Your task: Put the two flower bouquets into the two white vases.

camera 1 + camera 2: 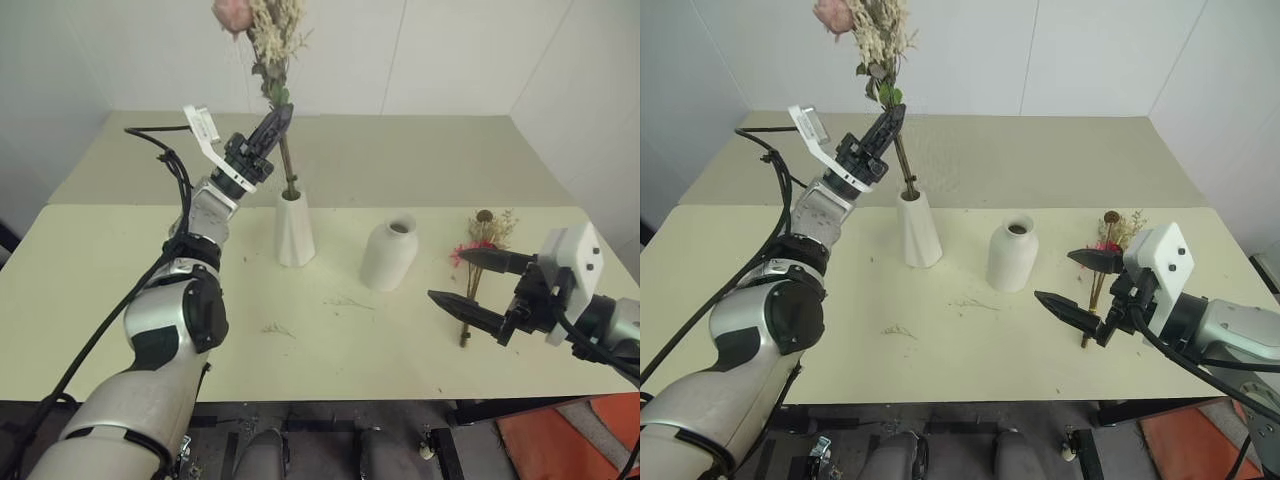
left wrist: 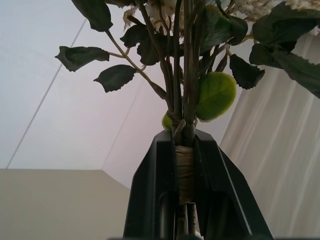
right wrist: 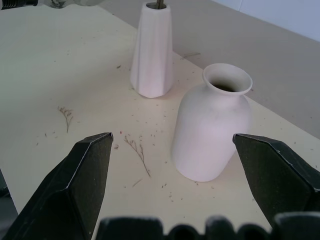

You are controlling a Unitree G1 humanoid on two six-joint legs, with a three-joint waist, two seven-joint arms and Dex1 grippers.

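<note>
Pale cream counter (image 1: pixel 120 290), flat, scattered with dried crumbs. Tall faceted matte white vase (image 1: pixel 294 228), upright, stem tips of the cream-white dried bouquet with a pale pink bloom (image 1: pixel 268 35) just inside its mouth; left gripper (image 1: pixel 278 118) pinches those stems above the rim. Step in hand: seating the first bouquet; next, lower and let go. Short round white bottle-shaped vase (image 1: pixel 388 253), empty. Right gripper (image 1: pixel 462 281), fingers spread, beside the pink-red daisy bouquet (image 1: pixel 478 250) lying flat, not yet grasped.

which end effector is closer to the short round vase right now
Right. The right end effector hovers open just beside the short round vase; the left end effector is farther, beyond the tall vase.
</note>
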